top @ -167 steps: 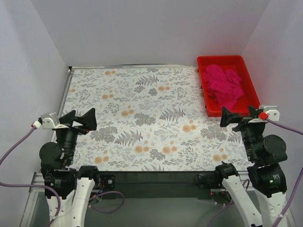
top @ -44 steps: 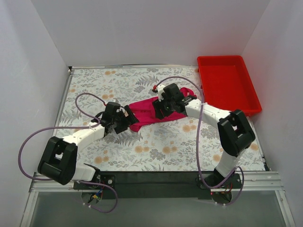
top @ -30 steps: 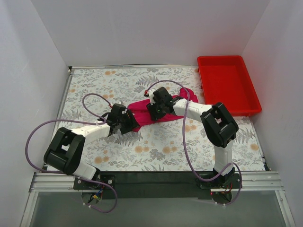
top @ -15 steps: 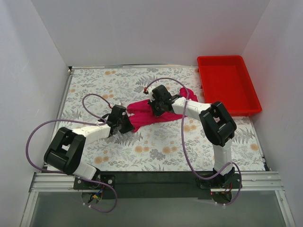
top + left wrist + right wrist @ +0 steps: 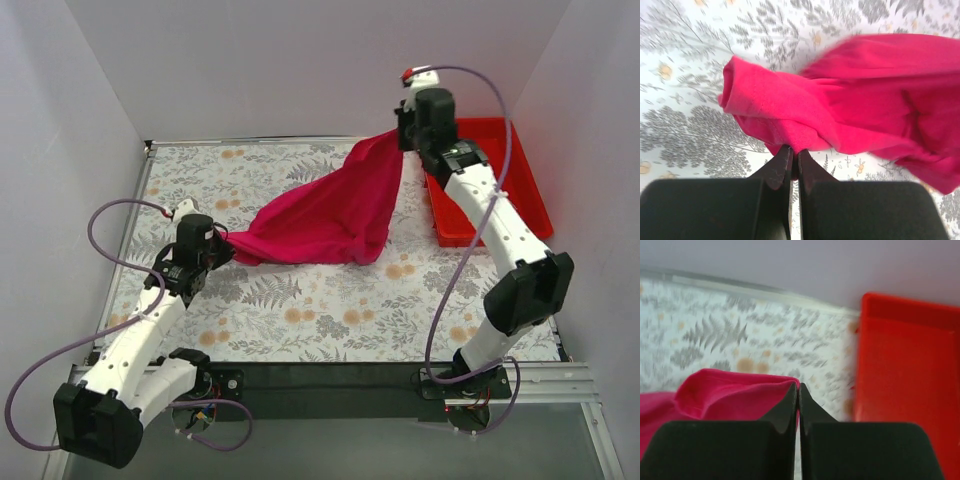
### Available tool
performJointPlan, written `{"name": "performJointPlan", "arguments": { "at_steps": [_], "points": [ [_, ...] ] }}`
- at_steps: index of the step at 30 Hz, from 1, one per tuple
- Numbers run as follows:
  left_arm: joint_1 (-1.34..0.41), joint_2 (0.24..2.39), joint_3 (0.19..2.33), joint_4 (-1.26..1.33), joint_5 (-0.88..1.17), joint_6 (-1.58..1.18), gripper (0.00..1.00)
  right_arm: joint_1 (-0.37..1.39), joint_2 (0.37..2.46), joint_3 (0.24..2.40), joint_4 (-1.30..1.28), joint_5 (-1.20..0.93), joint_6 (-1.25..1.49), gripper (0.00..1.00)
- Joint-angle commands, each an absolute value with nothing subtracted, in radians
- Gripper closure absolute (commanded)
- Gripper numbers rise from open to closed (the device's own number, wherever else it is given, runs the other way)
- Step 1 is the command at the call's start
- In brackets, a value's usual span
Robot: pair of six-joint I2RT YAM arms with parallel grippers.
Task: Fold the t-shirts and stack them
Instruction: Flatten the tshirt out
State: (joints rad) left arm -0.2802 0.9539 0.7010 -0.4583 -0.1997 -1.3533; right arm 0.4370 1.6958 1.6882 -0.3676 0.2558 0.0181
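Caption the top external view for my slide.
Left fingers and right fingers, shut on opposite ends, stretch the magenta t-shirt over the floral table beside the red bin.

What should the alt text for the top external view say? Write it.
A magenta t-shirt is stretched between two grippers over a floral table: left gripper pinching one end low, right gripper holding the other high beside a red bin.

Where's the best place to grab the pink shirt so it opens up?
By two far-apart edges, one from each side. The t-shirt sags wherever unsupported, so pinch a bunched edge, as the left gripper does low on the left and the right gripper does high by the red bin; the cloth hangs spread between them.
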Motion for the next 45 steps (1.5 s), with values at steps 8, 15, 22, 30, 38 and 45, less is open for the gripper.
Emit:
{"name": "performJointPlan", "arguments": {
  "at_steps": [8, 15, 22, 30, 38, 45],
  "points": [
    [-0.261, 0.919, 1.06, -0.66, -0.42, -1.207, 1.0, 0.318, 1.552, 1.848, -0.388, 0.313, -0.041, 0.99],
    [-0.261, 0.807, 1.253, -0.674, -0.459, -1.142, 1.0, 0.285, 1.436, 1.913, -0.355, 0.365, -0.153, 0.99],
    [-0.261, 0.71, 1.304, -0.629, -0.309, -1.101, 1.0, 0.281, 1.379, 1.979, -0.273, 0.347, -0.264, 0.99],
    [-0.261, 0.727, 1.261, -0.71, -0.255, -1.146, 1.0, 0.281, 1.56, 2.071, -0.285, 0.108, -0.281, 0.99],
    [-0.261, 0.868, 1.094, -0.597, -0.313, -1.207, 1.0, 0.304, 1.911, 2.195, -0.311, -0.005, -0.167, 0.93],
    [-0.252, 1.089, 1.002, -0.437, -0.331, -1.189, 1.0, 0.344, 1.976, 2.127, -0.436, 0.068, -0.048, 0.5]
  ]
}}
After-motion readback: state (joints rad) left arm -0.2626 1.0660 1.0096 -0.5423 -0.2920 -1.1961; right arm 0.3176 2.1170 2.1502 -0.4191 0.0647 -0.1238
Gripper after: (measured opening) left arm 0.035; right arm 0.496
